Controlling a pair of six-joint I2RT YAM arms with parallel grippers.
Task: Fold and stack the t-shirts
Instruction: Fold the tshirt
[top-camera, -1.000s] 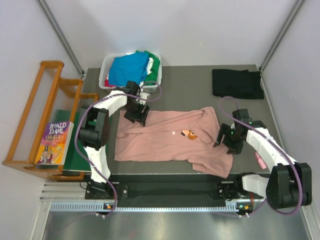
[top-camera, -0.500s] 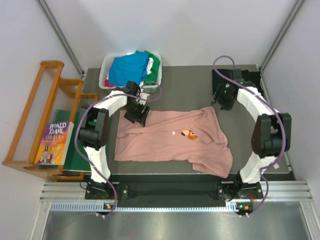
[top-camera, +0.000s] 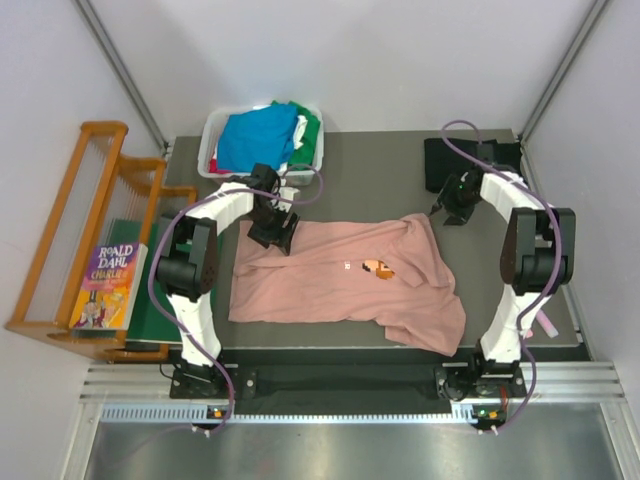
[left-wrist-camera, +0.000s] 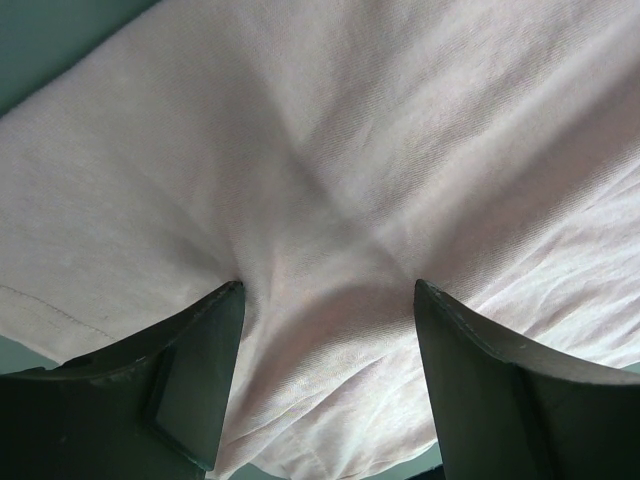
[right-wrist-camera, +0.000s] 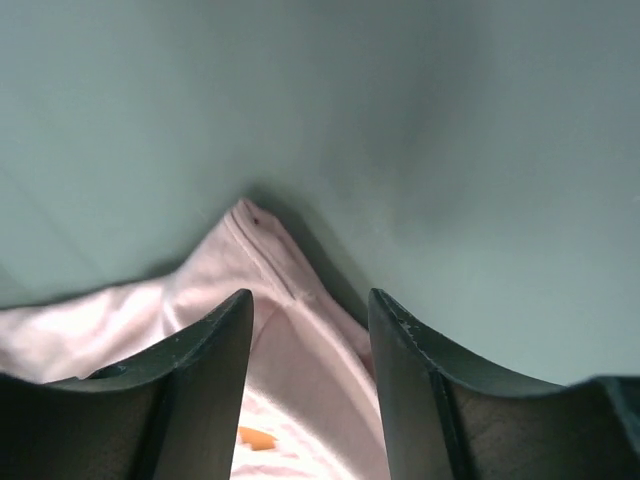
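Starting fold: pink shirt (top-camera: 340, 275) lying spread; left fingers (top-camera: 274, 236) released, straddling its far-left corner; right fingers (top-camera: 447, 212) released, hovering over far-right. Next: pinching both.

- Plain white walls (top-camera: 400, 60) close the back and both sides, evenly lit, with metal struts (top-camera: 120, 70) slanting up the corners.
- The bench (top-camera: 380, 165) is matte dark grey.
- A wooden rack (top-camera: 60, 230) stands to its left, with a Roald Dahl book (top-camera: 108, 285) and a dark-green board (top-camera: 152, 300).
- A brushed metal surface (top-camera: 340, 455) spans the near edge.
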